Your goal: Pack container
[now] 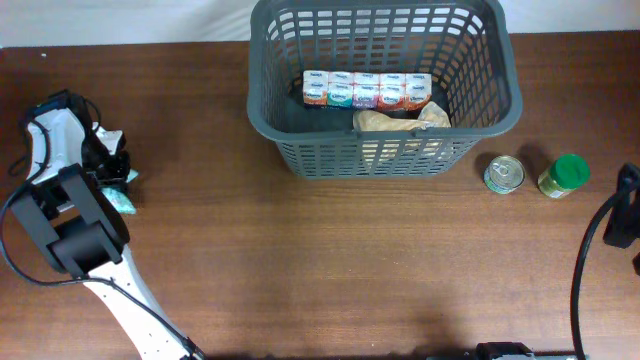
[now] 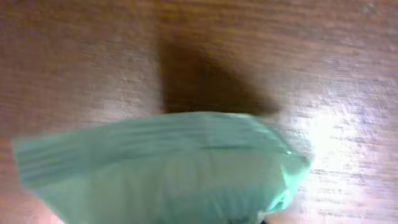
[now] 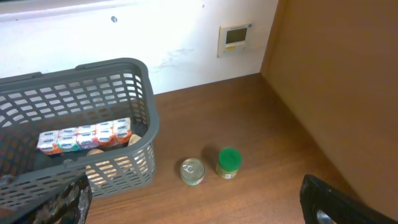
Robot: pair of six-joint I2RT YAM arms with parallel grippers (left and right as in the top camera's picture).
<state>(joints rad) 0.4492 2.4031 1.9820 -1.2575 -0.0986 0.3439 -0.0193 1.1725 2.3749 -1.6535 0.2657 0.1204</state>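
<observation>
Under the left wrist lies a green pouch (image 2: 161, 168) (half-hidden overhead).

Surface: we see a dark brown wooden table (image 1: 330, 260) | far edge, right of centre: grey slotted basket (image 1: 380, 155) stands on it | off the basket's near right corner: tin can (image 1: 503, 174), green-lidded jar (image 1: 564, 176) beside it, upright, apart | near left edge: pale green packet (image 1: 122, 200); whether it touches the wood we cannot tell
</observation>
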